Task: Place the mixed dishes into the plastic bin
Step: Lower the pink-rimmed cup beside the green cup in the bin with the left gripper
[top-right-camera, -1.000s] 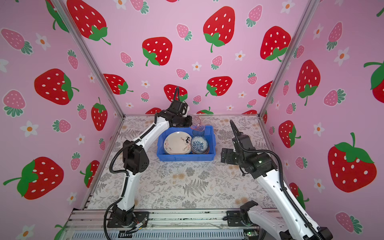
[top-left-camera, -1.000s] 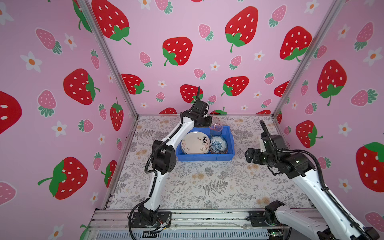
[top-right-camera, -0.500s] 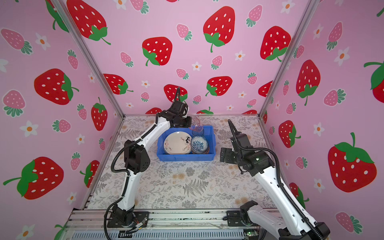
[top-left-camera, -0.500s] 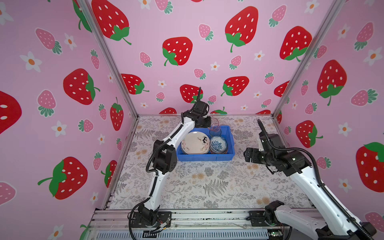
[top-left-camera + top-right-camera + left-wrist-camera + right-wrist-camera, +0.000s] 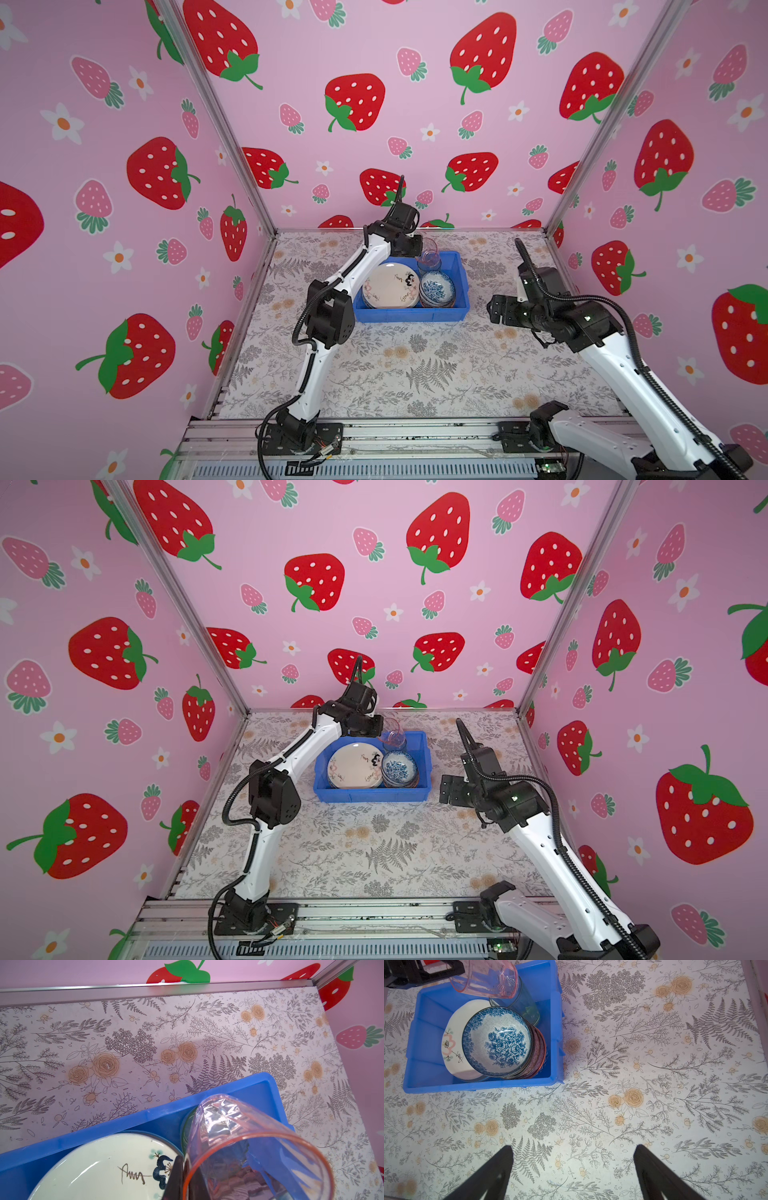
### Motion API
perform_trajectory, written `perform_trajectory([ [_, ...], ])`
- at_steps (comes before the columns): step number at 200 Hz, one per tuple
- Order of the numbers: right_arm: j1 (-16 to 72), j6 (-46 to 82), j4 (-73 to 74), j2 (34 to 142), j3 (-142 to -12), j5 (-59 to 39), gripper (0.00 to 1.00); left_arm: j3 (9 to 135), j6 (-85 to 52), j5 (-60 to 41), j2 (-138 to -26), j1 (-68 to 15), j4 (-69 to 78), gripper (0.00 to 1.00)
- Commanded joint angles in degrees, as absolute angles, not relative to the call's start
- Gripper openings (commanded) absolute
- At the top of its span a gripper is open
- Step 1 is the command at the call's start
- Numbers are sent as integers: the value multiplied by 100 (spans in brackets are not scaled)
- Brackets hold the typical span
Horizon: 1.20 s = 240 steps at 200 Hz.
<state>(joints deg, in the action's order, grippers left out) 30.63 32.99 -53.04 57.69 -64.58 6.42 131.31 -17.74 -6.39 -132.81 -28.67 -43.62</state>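
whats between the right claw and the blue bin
Only bare floral tabletop. The right wrist view shows the stretch from the open right claw to the blue bin with nothing on it.

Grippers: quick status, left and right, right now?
Left gripper: shut on the pink glass cup, held tilted above the blue bin.
Right gripper: open, holding nothing, above the table.

You have the blue plastic bin point(image 5: 411, 313) sitting flat on the floral-print table point(image 5: 415, 374), near the middle of its far edge.
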Motion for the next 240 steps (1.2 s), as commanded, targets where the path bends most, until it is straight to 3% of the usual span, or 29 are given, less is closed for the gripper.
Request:
perform_trajectory([
  [1, 3085, 3338, -5315, 5678, -6392, 642, 94, 13263, -1692, -483, -13039, -2891, -4367, 0],
  [240, 3085, 3363, -5323, 5476, -6209, 656, 94, 13164, -1657, -176, -12992, -2813, -4584, 0],
])
